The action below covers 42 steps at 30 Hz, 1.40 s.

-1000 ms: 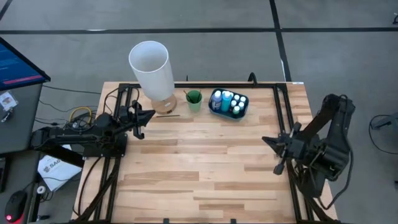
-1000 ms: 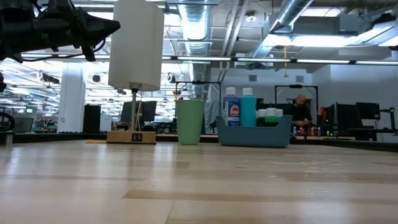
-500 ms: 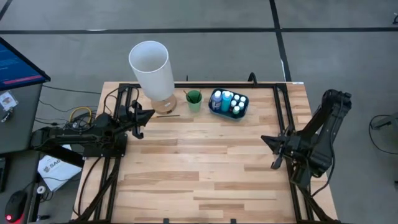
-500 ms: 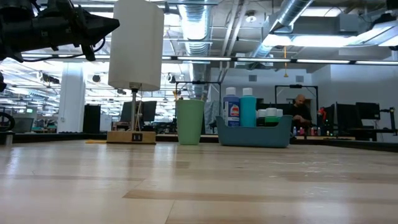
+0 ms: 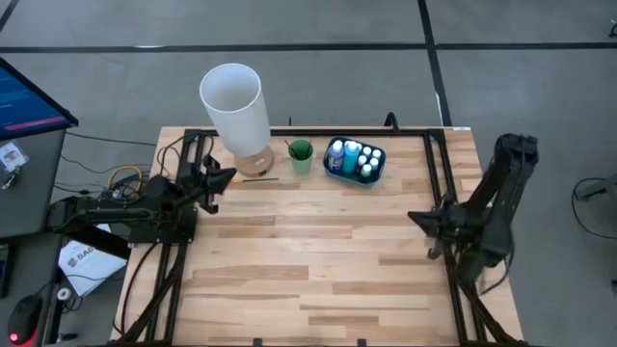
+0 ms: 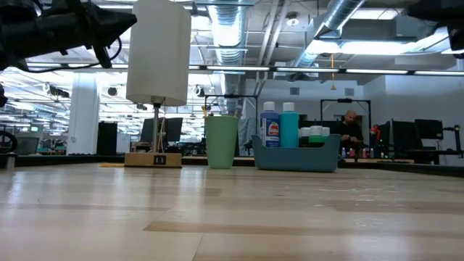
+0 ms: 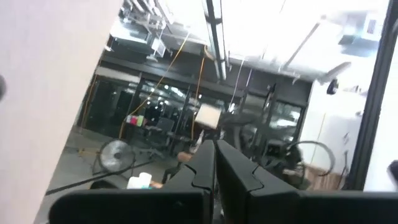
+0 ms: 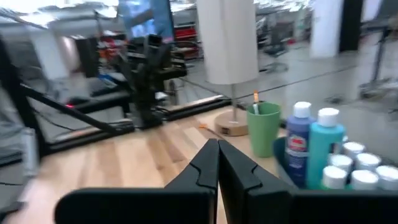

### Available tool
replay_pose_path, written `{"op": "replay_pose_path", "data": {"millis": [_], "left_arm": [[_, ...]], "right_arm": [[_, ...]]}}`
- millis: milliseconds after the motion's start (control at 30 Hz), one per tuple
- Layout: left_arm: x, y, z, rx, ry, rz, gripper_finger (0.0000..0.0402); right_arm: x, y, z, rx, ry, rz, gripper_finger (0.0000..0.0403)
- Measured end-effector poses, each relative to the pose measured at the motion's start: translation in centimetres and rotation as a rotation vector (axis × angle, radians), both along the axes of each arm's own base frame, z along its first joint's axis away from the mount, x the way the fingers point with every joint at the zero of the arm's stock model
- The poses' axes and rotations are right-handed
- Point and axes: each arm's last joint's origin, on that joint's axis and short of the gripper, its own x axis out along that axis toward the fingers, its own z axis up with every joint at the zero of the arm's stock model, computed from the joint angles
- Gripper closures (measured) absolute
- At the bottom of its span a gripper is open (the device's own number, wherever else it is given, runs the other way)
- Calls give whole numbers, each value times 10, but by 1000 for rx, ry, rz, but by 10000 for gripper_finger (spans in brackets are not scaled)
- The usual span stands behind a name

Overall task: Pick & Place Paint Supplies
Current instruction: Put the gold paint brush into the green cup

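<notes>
L arm low at table's left edge, left gripper (image 5: 228, 176) shut, empty, pointing inward. R arm at right edge, elbow raised, right gripper (image 5: 415, 218) shut, empty, above the table, pointing inward.

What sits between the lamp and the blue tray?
The green cup, with a brush standing in it, sits between the lamp and the blue tray; clearest in the high view.

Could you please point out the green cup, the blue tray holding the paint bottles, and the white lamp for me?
green cup (image 6: 221, 142), low view, on the middle of its side wall.
blue tray (image 6: 296, 156), low view, on its front wall.
white lamp (image 5: 234, 102), high view, on its shade.
</notes>
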Motion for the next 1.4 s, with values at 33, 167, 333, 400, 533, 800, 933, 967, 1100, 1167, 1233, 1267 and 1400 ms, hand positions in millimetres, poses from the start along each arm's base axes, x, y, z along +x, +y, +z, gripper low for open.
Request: {"op": "replay_pose_path", "data": {"millis": [33,167,333,400,533,800,933,967,1100,1167,1233,1267,1400], "left_arm": [[0,0,1,-1,-13,-2,399],[-1,0,2,-23,-36,-17,399],[0,-3,6,-60,-59,-126,399],[0,-4,8,-78,-68,-202,399],[1,-6,14,-110,-79,-294,399],[2,-5,15,-105,-83,-279,399],[2,-5,15,-109,-83,-280,399],[2,-5,15,-110,-83,-280,399],[2,-5,15,-110,-83,-281,399],[2,-6,15,-109,-83,-282,399],[2,-5,14,-121,-81,-288,399],[3,-5,14,-133,-79,-291,399],[7,-3,8,-183,-29,-239,399]], "right_arm": [[-4,-3,3,20,-7,25,403],[-22,-19,18,29,-10,143,403],[-38,-43,30,66,-16,300,403],[-43,-48,32,105,-21,376,403],[-48,-42,36,193,-28,475,403],[-47,5,50,258,-46,419,403],[-33,37,54,236,14,388,403],[-27,44,56,235,38,399,403],[17,68,73,134,46,527,403],[40,73,87,-3,-61,732,403],[56,67,97,-139,-184,874,403],[63,59,99,-173,-204,867,403],[78,19,104,-207,-154,705,403]]}}
